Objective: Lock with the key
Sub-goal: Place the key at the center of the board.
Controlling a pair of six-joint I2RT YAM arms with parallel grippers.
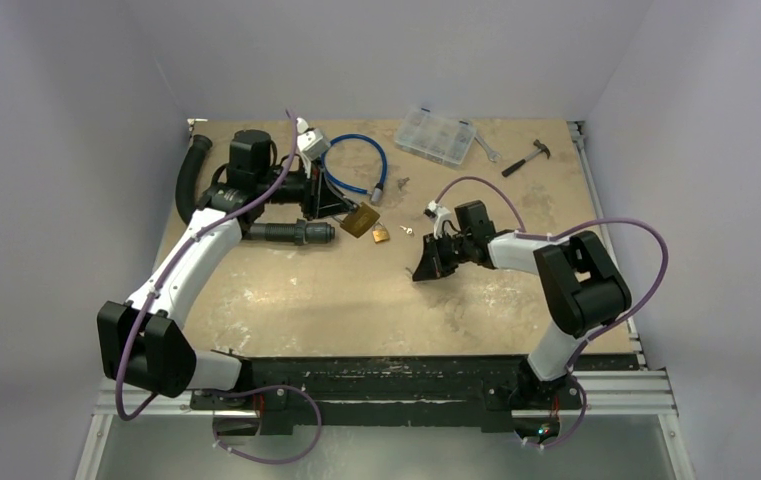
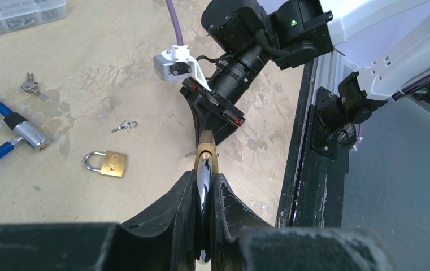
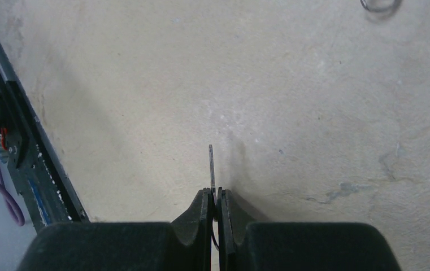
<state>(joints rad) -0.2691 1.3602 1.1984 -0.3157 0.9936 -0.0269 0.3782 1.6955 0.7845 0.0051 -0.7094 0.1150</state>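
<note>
My left gripper is shut on a large brass padlock and holds it above the table at the back. In the left wrist view its fingers clamp the chrome shackle, and the brass body sticks out in front. My right gripper is shut on a thin key whose blade points forward over the bare table. It also shows in the left wrist view, facing the padlock from beyond it. The key and padlock do not touch.
A small brass padlock lies on the table. Nearby are loose keys, a blue cable lock, a clear organiser box, a hammer and black hose and pipe.
</note>
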